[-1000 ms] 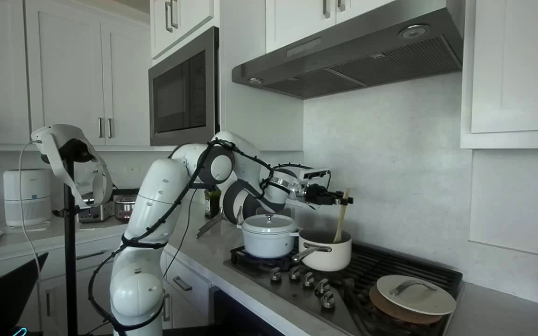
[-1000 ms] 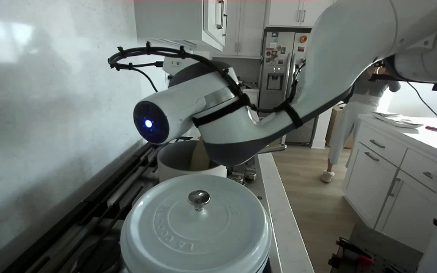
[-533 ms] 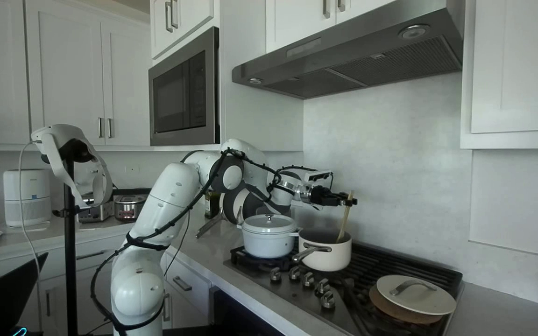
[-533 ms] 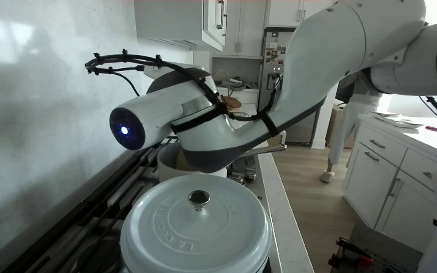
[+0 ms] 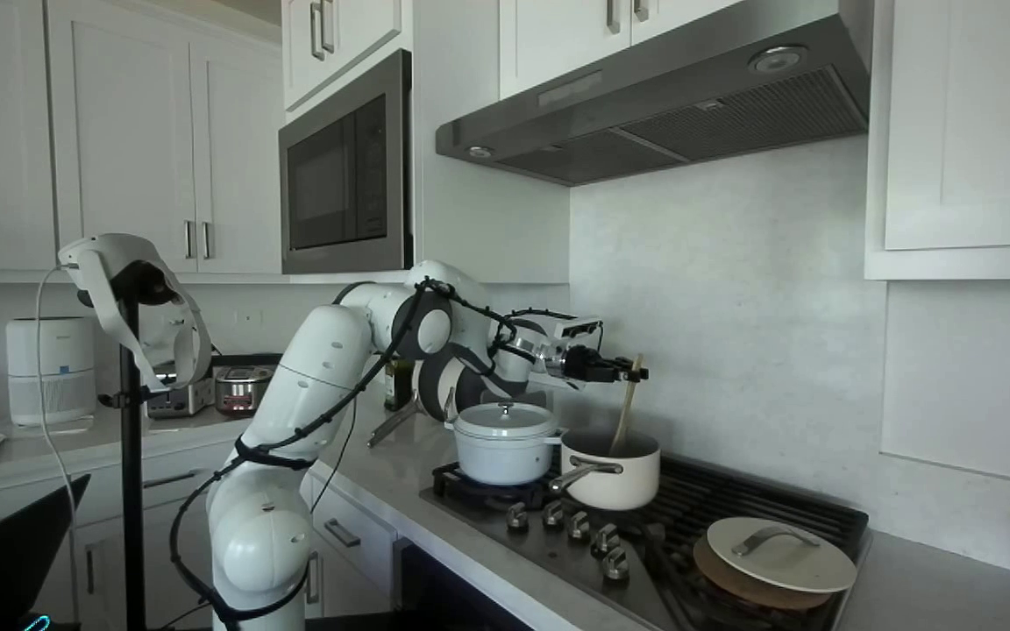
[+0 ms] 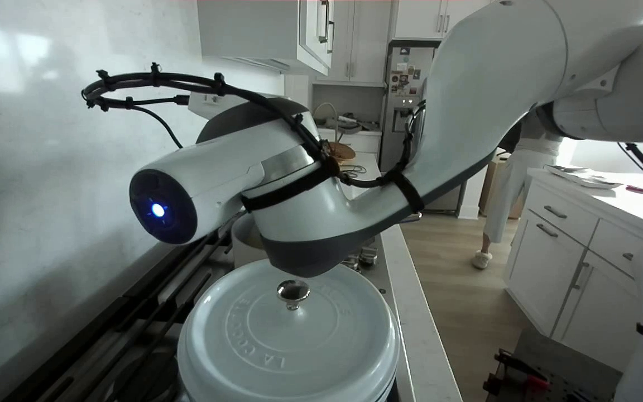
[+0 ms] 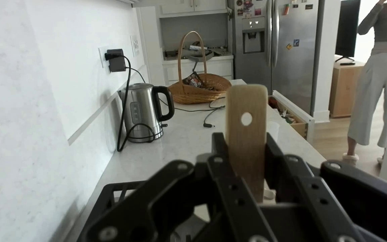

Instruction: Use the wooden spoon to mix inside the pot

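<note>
The wooden spoon point(image 5: 625, 416) stands tilted in the white pot point(image 5: 632, 482), its handle top leaning toward the back wall in an exterior view. Its lower end is hidden inside the pot. My gripper point(image 5: 636, 373) is shut on the upper handle, above the pot's rim. In the wrist view the gripper point(image 7: 246, 148) has a pad on each side of the flat handle point(image 7: 247, 97), which has a round hole near its top. In an exterior view the arm covers the gripper and most of the pot point(image 6: 246, 248).
A larger lidded white-grey pot point(image 5: 505, 451) stands beside the pot, close under the arm; its lid point(image 6: 299, 340) shows too. A pale lid point(image 5: 790, 556) lies on a brown round piece on the stove. A kettle point(image 7: 143, 111) and a basket point(image 7: 197, 95) stand on the counter beyond.
The gripper and spoon moved slightly away from the larger pot, then back toward it. The spoon's lower part shifted across the pot's inside. The spoon stays gripped.
</note>
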### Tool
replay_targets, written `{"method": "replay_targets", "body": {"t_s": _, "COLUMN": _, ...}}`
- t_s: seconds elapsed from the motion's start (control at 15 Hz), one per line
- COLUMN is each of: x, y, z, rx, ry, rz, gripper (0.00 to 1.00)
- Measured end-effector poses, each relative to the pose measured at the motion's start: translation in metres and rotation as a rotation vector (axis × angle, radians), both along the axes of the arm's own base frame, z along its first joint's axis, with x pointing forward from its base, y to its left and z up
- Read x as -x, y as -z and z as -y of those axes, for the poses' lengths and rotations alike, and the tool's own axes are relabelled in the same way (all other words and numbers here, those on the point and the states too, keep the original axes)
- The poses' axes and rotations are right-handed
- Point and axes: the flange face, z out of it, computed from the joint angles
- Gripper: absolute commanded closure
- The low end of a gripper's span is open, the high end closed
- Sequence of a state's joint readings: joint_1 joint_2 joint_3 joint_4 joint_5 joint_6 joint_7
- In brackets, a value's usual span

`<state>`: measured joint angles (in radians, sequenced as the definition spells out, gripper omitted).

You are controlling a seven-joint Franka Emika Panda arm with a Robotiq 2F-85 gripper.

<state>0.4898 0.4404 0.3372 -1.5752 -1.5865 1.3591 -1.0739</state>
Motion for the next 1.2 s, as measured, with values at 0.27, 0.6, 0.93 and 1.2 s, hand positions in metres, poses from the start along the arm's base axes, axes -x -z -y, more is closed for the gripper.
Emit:
{"method": "replay_targets", "body": {"t_s": 0.27, "x": 0.026, "y": -0.007, "z": -0.006, "rx": -0.03, "ry": -0.016, "rz": -0.008, "gripper": 0.93}}
{"method": "replay_targets", "body": {"t_s": 0.6, "x": 0.062, "y": -0.028, "z": 0.002, "rx": -0.066, "ry": -0.019, "rz": 0.014, "gripper": 0.93}}
{"method": "replay_targets", "body": {"t_s": 0.93, "x": 0.085, "y": -0.051, "z": 0.024, "rx": -0.082, "ry": 0.007, "rz": 0.025, "gripper": 0.93}}
{"method": "replay_targets", "body": {"t_s": 1.2, "x": 0.094, "y": -0.062, "z": 0.047, "rx": -0.087, "ry": 0.041, "rz": 0.032, "gripper": 0.93}}
